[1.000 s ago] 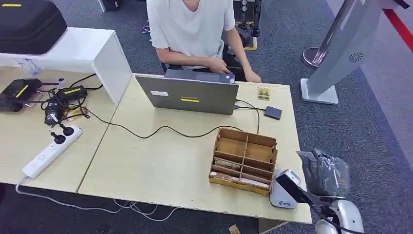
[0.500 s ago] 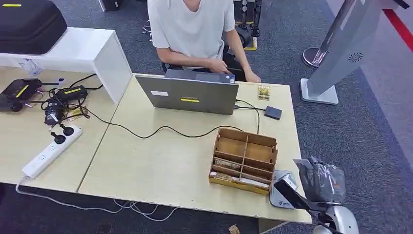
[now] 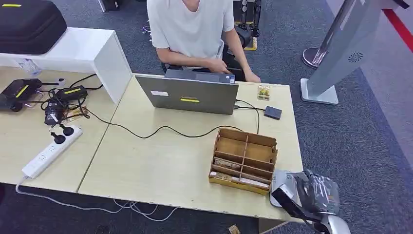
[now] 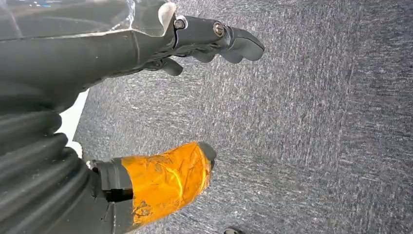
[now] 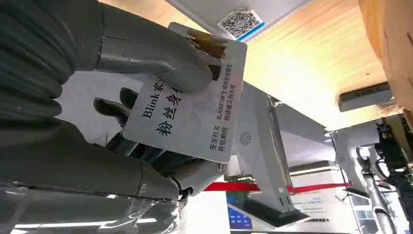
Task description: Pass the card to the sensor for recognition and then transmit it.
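Head view shows the counter [image 3: 160, 161] with the right hand [image 3: 315, 191] just above the sensor [image 3: 281, 181] at its corner; that hand pinches the card [image 5: 187, 105] by thumb, so scanning seems underway, and next it needs passing onward; left hand [image 4: 160, 92] hangs open

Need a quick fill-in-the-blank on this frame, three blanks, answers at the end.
1. The right hand holds a ____ under its thumb.
2. In the head view, the sensor lies on the table beside the wooden ____.
3. The left hand hangs over grey ____ and holds nothing.

Missing words: card; organizer; carpet
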Action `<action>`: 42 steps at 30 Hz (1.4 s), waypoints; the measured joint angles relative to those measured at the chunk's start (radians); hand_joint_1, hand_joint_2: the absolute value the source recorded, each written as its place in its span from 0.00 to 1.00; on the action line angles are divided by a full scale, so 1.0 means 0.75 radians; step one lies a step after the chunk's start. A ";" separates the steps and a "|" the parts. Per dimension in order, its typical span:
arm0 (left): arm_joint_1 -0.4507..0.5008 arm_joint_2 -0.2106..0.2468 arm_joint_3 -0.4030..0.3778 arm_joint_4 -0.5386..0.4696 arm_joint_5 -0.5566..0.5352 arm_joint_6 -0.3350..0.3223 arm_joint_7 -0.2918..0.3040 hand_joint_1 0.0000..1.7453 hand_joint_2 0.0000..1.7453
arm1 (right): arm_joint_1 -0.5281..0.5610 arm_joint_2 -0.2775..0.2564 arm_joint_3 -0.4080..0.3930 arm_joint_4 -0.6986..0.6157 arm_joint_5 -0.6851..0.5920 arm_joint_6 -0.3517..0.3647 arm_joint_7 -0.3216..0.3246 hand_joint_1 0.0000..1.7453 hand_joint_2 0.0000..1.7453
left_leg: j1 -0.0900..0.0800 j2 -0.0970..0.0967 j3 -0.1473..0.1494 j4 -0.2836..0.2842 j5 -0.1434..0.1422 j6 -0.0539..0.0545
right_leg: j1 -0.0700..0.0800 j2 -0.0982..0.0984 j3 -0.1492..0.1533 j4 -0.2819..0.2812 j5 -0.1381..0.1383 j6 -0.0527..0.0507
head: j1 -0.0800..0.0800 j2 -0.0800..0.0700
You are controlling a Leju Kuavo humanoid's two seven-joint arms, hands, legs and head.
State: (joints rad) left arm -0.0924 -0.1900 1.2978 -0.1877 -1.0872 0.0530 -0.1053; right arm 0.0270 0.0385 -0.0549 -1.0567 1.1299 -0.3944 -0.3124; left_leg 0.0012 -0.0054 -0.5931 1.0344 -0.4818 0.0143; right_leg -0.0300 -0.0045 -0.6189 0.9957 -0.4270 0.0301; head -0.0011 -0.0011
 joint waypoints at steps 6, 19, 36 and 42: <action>0.000 0.000 0.000 0.000 -0.005 0.000 0.011 0.00 1.00 | -0.001 0.004 -0.006 0.014 0.001 -0.003 -0.004 1.00 1.00 | 0.000 0.000 0.000 0.000 0.000 0.000 | 0.000 0.000 0.000 0.000 0.000 0.000 | 0.000 0.000; -0.002 0.004 0.000 0.000 -0.081 -0.032 0.006 0.00 1.00 | -0.214 0.013 0.052 -0.145 0.039 0.064 0.047 1.00 1.00 | 0.000 0.005 0.000 0.000 0.002 -0.001 | 0.000 0.005 0.000 0.001 0.004 -0.003 | 0.000 0.000; -0.005 0.022 -0.037 0.000 -0.178 -0.080 -0.060 0.00 1.00 | -1.023 0.015 0.209 0.121 0.172 0.211 0.371 1.00 1.00 | 0.000 0.008 0.001 0.001 0.007 -0.001 | 0.000 0.008 -0.002 0.002 0.010 -0.003 | -0.001 0.000; -0.003 0.025 -0.056 0.000 -0.197 -0.081 -0.085 0.00 1.00 | -1.235 0.024 0.209 0.364 0.221 0.216 0.427 0.00 0.00 | 0.000 0.003 -0.001 0.001 0.010 -0.001 | 0.000 0.003 -0.002 0.002 0.011 -0.003 | 0.000 0.000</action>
State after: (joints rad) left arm -0.0945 -0.1713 1.2554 -0.1877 -1.2352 -0.0080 -0.1694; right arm -0.8991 0.0565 0.1015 -0.7833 1.2958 -0.2323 0.0077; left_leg 0.0012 -0.0029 -0.5939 1.0349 -0.4743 0.0135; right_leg -0.0298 -0.0019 -0.6204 0.9972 -0.4188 0.0280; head -0.0011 -0.0011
